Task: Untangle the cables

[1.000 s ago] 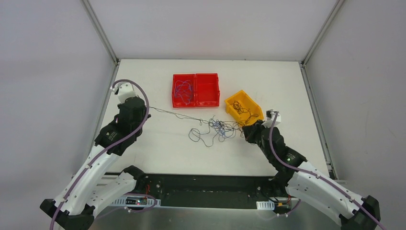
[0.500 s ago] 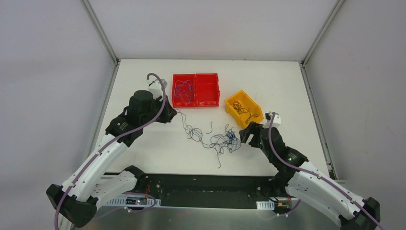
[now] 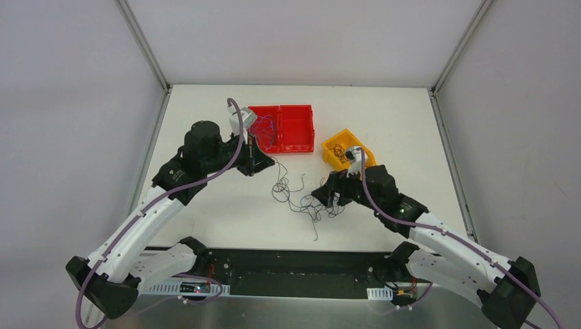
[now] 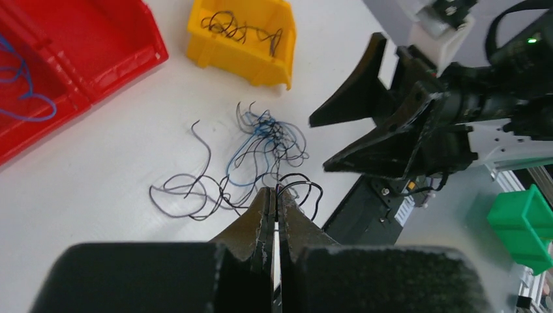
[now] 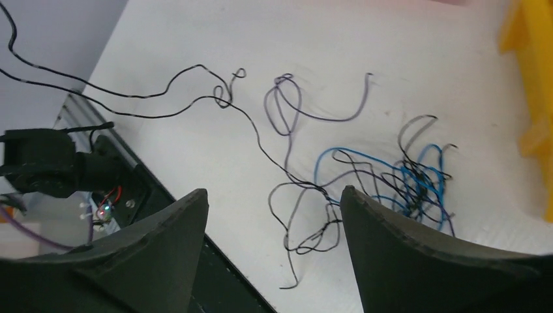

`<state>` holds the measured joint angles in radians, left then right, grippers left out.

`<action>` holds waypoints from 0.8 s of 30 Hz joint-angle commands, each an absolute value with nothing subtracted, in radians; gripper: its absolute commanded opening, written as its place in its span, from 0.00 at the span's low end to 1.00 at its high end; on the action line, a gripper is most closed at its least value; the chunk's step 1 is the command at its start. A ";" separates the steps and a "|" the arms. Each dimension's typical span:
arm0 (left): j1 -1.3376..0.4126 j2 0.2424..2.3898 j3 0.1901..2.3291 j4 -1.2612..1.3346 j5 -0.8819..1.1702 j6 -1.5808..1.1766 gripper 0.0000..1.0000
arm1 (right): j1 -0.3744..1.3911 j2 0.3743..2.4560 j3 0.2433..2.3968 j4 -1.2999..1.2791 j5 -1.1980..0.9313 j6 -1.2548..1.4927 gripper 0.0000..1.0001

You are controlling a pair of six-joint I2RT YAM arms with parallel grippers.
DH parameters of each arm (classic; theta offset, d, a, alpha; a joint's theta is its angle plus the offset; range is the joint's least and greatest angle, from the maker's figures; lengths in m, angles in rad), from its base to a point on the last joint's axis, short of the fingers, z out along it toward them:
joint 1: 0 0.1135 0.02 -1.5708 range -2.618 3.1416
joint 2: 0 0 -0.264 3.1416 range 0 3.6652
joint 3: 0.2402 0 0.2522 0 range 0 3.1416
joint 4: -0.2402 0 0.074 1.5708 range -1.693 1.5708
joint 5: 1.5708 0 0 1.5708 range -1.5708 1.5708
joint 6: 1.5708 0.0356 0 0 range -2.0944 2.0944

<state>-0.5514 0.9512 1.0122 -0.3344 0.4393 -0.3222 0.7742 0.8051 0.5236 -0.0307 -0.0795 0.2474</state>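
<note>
The cables (image 3: 308,200) lie as a loose tangle of blue, purple and black wires on the white table, also seen in the left wrist view (image 4: 261,140) and the right wrist view (image 5: 398,173). My left gripper (image 3: 251,164) hangs beside the red bin, shut on a black cable (image 4: 306,189) that loops out of its tips (image 4: 274,192) and trails down to the tangle. My right gripper (image 3: 329,197) hovers over the tangle's right side, open with nothing between its fingers (image 5: 274,194). The black cable (image 5: 130,98) runs off to the upper left.
A red two-compartment bin (image 3: 296,147) stands at the back with blue wires in its left half. A yellow bin (image 3: 331,147) with dark wires sits right of it, partly behind my right wrist. A green bin (image 4: 528,225) shows off the table's edge.
The right gripper opened, let go of the tangle and moved left over it. The left arm swung right toward the red bin with the black cable, which went from taut to slack.
</note>
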 commanded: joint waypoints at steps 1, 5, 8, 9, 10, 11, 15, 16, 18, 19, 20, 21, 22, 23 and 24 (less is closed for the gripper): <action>-0.560 0.966 1.105 -0.249 0.545 -0.316 0.00 | 0.790 0.877 0.617 0.146 -0.300 0.168 0.77; -0.561 1.003 1.145 -0.229 0.628 -0.349 0.00 | 0.801 0.923 0.652 0.271 -0.361 0.165 0.77; -0.564 1.031 1.170 -0.212 0.651 -0.370 0.00 | 0.816 0.966 0.693 0.305 -0.403 0.144 0.78; -0.567 1.038 1.177 -0.207 0.657 -0.377 0.00 | 0.822 0.979 0.703 0.307 -0.424 0.132 0.79; -0.568 1.045 1.185 -0.199 0.663 -0.385 0.00 | 0.827 0.991 0.714 0.306 -0.443 0.112 0.81; -0.569 1.052 1.193 -0.192 0.670 -0.393 0.00 | 0.832 1.000 0.720 0.297 -0.444 0.090 0.84; -0.578 1.075 1.232 -0.165 0.712 -0.425 0.00 | 0.843 1.021 0.705 0.314 -0.363 0.053 0.89; -0.583 1.078 1.241 -0.160 0.720 -0.432 0.00 | 0.843 1.028 0.703 0.317 -0.338 0.051 0.89; -0.588 1.081 1.251 -0.145 0.729 -0.445 0.00 | 0.844 1.044 0.696 0.334 -0.288 0.048 0.89; -0.591 1.081 1.254 -0.138 0.734 -0.454 0.00 | 0.845 1.051 0.693 0.346 -0.266 0.045 0.89; -0.592 1.080 1.256 -0.127 0.740 -0.464 0.00 | 0.845 1.057 0.689 0.355 -0.248 0.042 0.90; -0.593 1.080 1.258 -0.114 0.747 -0.476 0.00 | 0.844 1.065 0.688 0.361 -0.234 0.037 0.90; -0.594 1.080 1.259 -0.103 0.746 -0.490 0.00 | 0.846 1.071 0.691 0.363 -0.223 0.032 0.91; -0.595 1.082 1.261 -0.096 0.745 -0.502 0.00 | 0.846 1.079 0.696 0.364 -0.211 0.029 0.91; -0.595 1.084 1.263 -0.091 0.748 -0.513 0.00 | 0.845 1.088 0.699 0.364 -0.194 0.029 0.91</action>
